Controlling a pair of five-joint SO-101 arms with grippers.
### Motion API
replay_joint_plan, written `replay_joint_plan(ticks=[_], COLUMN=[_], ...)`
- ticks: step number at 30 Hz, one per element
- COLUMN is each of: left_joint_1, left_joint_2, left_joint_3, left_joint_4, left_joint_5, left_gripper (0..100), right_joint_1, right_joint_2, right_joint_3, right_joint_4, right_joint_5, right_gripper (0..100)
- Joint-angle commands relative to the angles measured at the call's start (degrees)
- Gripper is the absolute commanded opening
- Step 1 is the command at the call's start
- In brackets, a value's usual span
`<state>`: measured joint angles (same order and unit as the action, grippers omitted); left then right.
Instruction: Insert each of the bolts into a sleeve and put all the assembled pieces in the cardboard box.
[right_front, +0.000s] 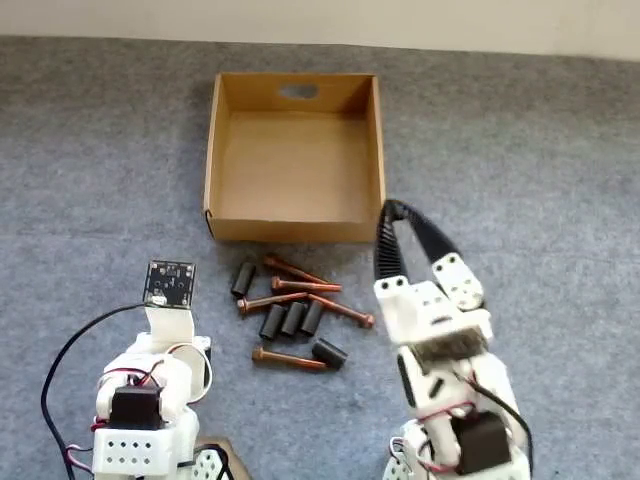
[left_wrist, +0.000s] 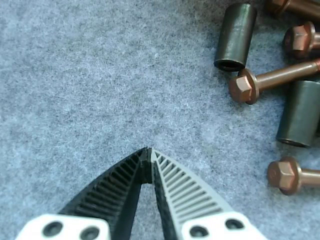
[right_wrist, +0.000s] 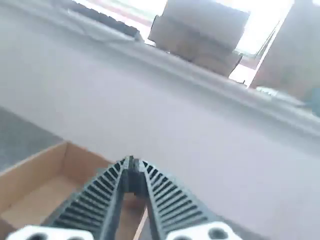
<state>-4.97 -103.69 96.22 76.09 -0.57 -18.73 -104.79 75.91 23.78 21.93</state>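
Left gripper (left_wrist: 149, 156) is hanging with its fingers pressed together on nothing, tips just over the grey carpet (left_wrist: 100, 75) beside the pile. Likewise, the right gripper (right_wrist: 131, 167) is pinching closed on nothing, hovering at the near right corner of the box (right_front: 211, 150). Five bolts (right_front: 288, 358) and five sleeves (right_front: 243, 279) are lying loose on the carpet just in front of the box, no bolt sitting in a sleeve.
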Motion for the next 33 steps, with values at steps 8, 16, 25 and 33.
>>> replay_joint_plan(ticks=[8,16,25,33], left_joint_1=[-0.48,-0.48,-0.48,-0.48], left_joint_2=[-0.4,-0.4,-0.4,-0.4], left_joint_3=[1.01,1.01,1.01,1.01], left_joint_4=[0.26,0.26,0.26,0.26], left_joint_5=[-0.35,-0.35,-0.35,-0.35], left_gripper=[1,1,1,1], right_joint_1=[0.4,0.22,-11.91,-16.31], right_joint_2=[14.81,34.33,47.69,57.54], right_joint_3=[-30.81,-32.04,-12.53,-6.9], right_joint_4=[15.78,35.47,32.31,24.4], right_joint_5=[0.7,0.7,0.79,1.05], right_gripper=[0.6,0.6,12.9,20.3])
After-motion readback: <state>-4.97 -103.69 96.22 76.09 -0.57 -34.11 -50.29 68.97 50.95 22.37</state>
